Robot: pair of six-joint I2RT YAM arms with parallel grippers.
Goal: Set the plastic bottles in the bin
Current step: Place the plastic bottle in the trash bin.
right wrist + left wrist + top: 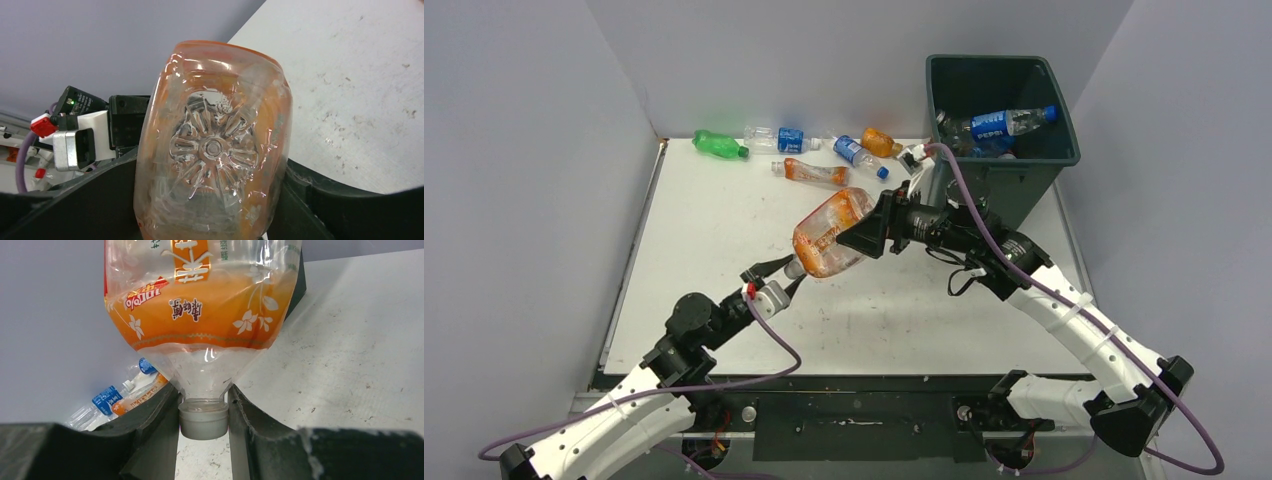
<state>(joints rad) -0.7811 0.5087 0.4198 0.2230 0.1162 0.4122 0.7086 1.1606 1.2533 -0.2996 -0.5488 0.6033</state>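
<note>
A big clear bottle with an orange label (829,232) hangs tilted above the middle of the table, stretched between both arms. My left gripper (784,275) is partly open around its grey cap (204,419), one finger on each side of the cap. My right gripper (856,235) is shut on the wide base end (215,150), and both fingers press the bottle's sides. The dark green bin (1064,150) stands at the back right and holds a blue-labelled bottle (1009,122). Along the back edge lie several more bottles: a green one (719,145), a clear one (776,138) and an orange one (814,172).
Grey walls close off the table on the left, back and right. Two more bottles, one blue-labelled (859,155) and one orange (879,142), lie just left of the bin. My right arm reaches across in front of the bin.
</note>
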